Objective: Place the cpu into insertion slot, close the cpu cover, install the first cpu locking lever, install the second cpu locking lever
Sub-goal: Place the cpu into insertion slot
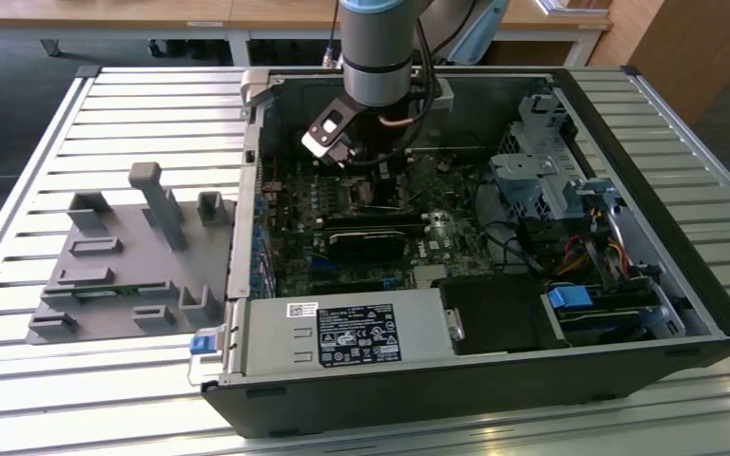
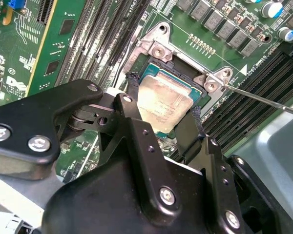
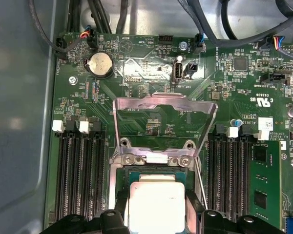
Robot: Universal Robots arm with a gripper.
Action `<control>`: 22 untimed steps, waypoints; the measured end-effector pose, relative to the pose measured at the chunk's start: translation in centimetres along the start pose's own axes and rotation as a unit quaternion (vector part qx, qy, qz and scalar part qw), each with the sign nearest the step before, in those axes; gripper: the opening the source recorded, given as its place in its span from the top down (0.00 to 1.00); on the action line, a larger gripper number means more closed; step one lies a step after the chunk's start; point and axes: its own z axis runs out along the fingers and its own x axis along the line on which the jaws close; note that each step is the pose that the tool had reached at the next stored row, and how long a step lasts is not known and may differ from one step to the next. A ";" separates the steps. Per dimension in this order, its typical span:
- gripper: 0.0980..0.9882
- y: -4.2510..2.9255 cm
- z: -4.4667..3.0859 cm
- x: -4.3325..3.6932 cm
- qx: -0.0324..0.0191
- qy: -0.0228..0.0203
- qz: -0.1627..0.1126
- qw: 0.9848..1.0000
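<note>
Looks down into an open black metal computer case, onto a green circuit board lying flat inside it. Near the board's middle, toward the case's far wall in the exterior view, finds the black two-fingered gripper clamped on the small flat square cpu with its dull silver-grey metal top, matte black fingertips pressed against two opposite edges. Puts the chip directly between the jaws and squarely over the insertion slot, a dark square socket with a bright metal rim; seated or a hair above, cannot tell. No long axis to reckon with: square on square, edges parallel. Past the socket, shows the thin silver metal cpu cover, a frame with a cut-out centre, standing open on its hinge, and a thin steel wire lever loose beside the socket's edge.
</note>
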 end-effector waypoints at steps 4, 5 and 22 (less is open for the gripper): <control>0.50 -0.01 0.07 0.00 0.000 0.000 0.000 1.000; 0.50 -0.01 0.07 0.00 0.000 0.000 0.000 1.000; 0.42 0.00 0.09 0.26 0.000 0.000 0.000 1.000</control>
